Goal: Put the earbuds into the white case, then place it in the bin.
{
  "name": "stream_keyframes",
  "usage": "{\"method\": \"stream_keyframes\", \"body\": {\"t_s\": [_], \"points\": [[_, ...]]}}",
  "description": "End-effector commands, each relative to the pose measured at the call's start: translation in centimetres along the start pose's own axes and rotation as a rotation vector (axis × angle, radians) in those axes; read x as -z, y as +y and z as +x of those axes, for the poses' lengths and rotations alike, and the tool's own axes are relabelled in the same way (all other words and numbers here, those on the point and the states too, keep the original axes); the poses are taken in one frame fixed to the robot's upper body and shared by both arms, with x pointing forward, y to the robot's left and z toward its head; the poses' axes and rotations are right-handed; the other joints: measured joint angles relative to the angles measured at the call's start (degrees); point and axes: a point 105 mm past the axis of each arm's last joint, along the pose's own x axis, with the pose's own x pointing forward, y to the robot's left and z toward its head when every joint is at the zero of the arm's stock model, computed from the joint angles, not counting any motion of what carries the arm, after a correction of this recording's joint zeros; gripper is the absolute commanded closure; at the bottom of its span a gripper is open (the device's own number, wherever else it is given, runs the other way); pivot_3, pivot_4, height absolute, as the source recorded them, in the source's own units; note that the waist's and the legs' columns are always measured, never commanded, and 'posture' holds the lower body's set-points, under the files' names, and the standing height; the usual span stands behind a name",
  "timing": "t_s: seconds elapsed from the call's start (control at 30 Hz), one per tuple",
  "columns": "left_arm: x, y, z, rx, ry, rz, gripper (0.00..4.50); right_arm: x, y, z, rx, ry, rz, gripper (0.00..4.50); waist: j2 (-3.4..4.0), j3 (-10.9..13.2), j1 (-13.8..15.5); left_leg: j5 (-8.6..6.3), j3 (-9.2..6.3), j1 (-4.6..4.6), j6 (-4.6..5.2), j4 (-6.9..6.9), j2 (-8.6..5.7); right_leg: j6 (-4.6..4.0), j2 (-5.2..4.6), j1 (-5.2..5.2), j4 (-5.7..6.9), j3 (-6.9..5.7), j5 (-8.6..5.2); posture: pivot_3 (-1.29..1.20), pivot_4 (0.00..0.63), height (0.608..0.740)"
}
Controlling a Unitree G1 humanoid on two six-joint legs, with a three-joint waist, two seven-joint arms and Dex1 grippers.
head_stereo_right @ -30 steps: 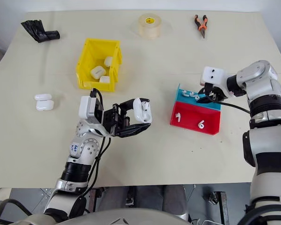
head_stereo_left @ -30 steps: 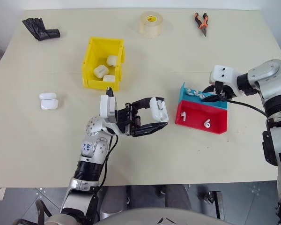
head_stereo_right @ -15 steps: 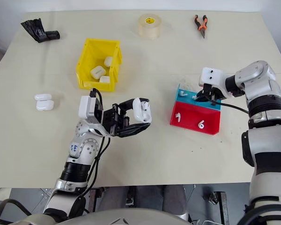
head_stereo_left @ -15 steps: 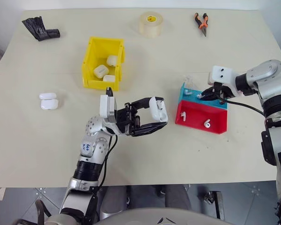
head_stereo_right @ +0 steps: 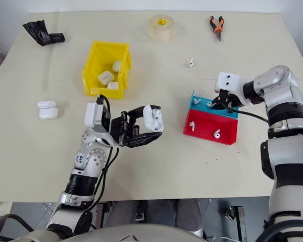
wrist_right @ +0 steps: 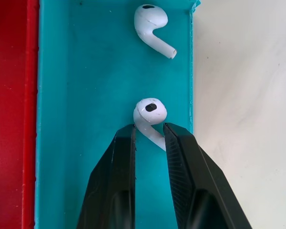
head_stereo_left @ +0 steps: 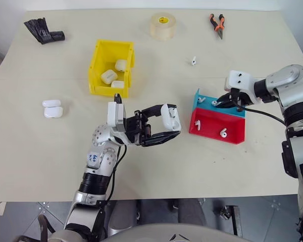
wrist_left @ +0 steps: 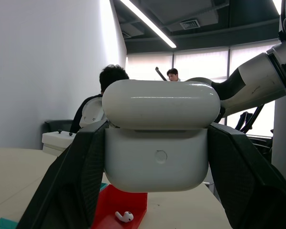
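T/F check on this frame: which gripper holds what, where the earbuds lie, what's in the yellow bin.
1. The left gripper is shut on a white case. True.
2. The right gripper pinches an earbud by its stem over the teal tray. True.
3. The yellow bin holds no cases. False: three white cases lie in it.
4. Every earbud lies in a tray. False: a loose earbud lies on the table, beyond the trays.
5. The red tray holds two earbuds. True.
6. The pliers lie next to the open spare case. False: the pliers are at the far right, that case at the left.
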Motion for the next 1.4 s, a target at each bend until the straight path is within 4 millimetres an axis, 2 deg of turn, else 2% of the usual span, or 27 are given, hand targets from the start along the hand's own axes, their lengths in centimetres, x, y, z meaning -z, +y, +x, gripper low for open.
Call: {"method": "stream_keyframes", "body": {"t_s": [0.03, 0.4, 0.57, 0.67, 0.8, 0.97, 1.4], "points": [[-0.9, -0.2, 0.6, 0.025, -0.019, 0.042, 1.57, 0.1, -0.1, -0.5, 0.016, 0.027, -0.089, 3.56, 0.00, 0.0, 0.0, 0.00, 0.00, 0.00, 0.00, 0.00, 0.00, 0.00, 0.00, 0.00, 0.00, 0.00, 0.00, 0.00, 0.150, 0.740], [-1.0, -0.2, 0.5, 0.020, -0.022, 0.042, 1.57, -0.4, 0.2, -0.1, -0.021, 0.061, -0.244, 3.56, 0.00, 0.0, 0.0, 0.00, 0.00, 0.01, 0.00, 0.00, 0.00, 0.00, 0.00, 0.00, 0.00, 0.00, 0.00, 0.00, 0.150, 0.740], [-1.0, -0.2, 0.5, 0.009, -0.023, 0.047, 1.57, 0.0, 1.2, -0.3, -0.138, 0.062, -0.084, 3.56, 0.00, 0.0, 0.1, 0.00, 0.00, 0.01, 0.00, 0.00, 0.00, 0.00, 0.00, 0.00, 0.01, 0.00, 0.00, 0.00, 0.150, 0.740], [-1.0, -0.1, 0.4, 0.007, -0.022, 0.048, 1.57, 0.2, 1.8, -0.7, -0.200, 0.074, -0.054, 2.96, 0.00, 0.0, 0.1, 0.00, 0.00, 0.00, 0.00, 0.01, 0.00, 0.00, 0.00, 0.01, 0.00, 0.00, 0.00, 0.00, 0.150, 0.740], [-1.0, -0.1, 0.4, 0.007, -0.022, 0.047, 1.57, -0.6, 1.3, -0.7, -0.158, 0.044, -0.111, 1.67, 0.00, 0.0, 0.1, 0.00, 0.00, 0.00, 0.00, 0.01, 0.00, 0.00, 0.00, 0.00, 0.00, 0.00, 0.00, 0.00, 0.150, 0.740], [-1.0, 0.0, 0.5, 0.008, -0.023, 0.047, 1.57, -1.0, 0.4, -0.6, -0.082, 0.052, -0.158, 1.67, 0.01, 0.0, 0.1, 0.00, 0.00, 0.00, 0.00, 0.00, 0.00, 0.00, 0.00, 0.00, 0.00, 0.00, 0.00, 0.00, 0.150, 0.740], [-0.9, -0.1, 0.4, -0.003, -0.022, 0.050, 1.57, -1.6, 0.5, 0.4, -0.103, 0.040, -0.077, 1.67, 0.01, 0.0, -0.5, 0.00, 0.00, 0.01, 0.00, 0.00, 0.01, 0.00, 0.00, 0.00, 0.01, 0.00, 0.00, 0.00, 0.150, 0.740]]}}
